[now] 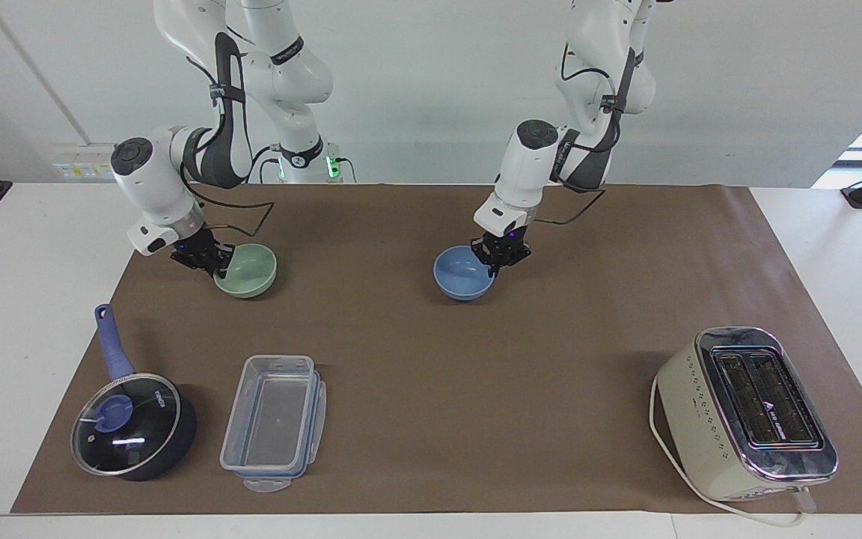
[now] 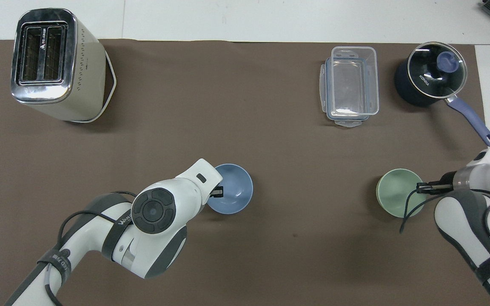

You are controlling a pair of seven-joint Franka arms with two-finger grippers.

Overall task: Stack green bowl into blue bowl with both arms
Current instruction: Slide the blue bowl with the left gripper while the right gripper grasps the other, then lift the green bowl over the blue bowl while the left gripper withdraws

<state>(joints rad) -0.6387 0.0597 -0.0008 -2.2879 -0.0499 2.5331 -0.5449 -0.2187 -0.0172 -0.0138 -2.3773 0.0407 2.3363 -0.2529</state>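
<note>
Currently: both bowls on brown mat, well apart, each with a gripper at its rim.

Left gripper (image 1: 498,263) clamped on rim of blue bowl (image 1: 461,275), on the side toward the left arm's end of the table. Blue bowl sitting near mid-table, upright, open side up. From overhead, left gripper (image 2: 216,192) mostly hidden under its own wrist; only one fingertip visible inside blue bowl (image 2: 234,187).

Right gripper (image 1: 210,260) closed on rim of green bowl (image 1: 249,271), gripping the edge toward the right arm's end of the table. Overhead confirms: right gripper (image 2: 424,186) reaching almost straight down, fingers pinched together across the rim of green bowl (image 2: 397,193). Green bowl upright, apparently resting on mat; cannot tell whether it has lifted.

Key relation for next move: blue bowl lies from green bowl straight along the table's length, toward the left arm's end, at about the same distance from the robots. Round bowls, so no long axis to align; only rim-over-rim centring matters. Right arm is the one holding green bowl, so likely carrier; needs lift, sideways travel toward mid-table, then lowering over blue bowl. Left gripper occupies one rim section of blue bowl, so possible clash on nesting unless released or green bowl is lowered clear of it.

Not involved: saucepan (image 1: 135,427), clear plastic box (image 1: 274,423), toaster (image 1: 749,412), all farther from the robots.
</note>
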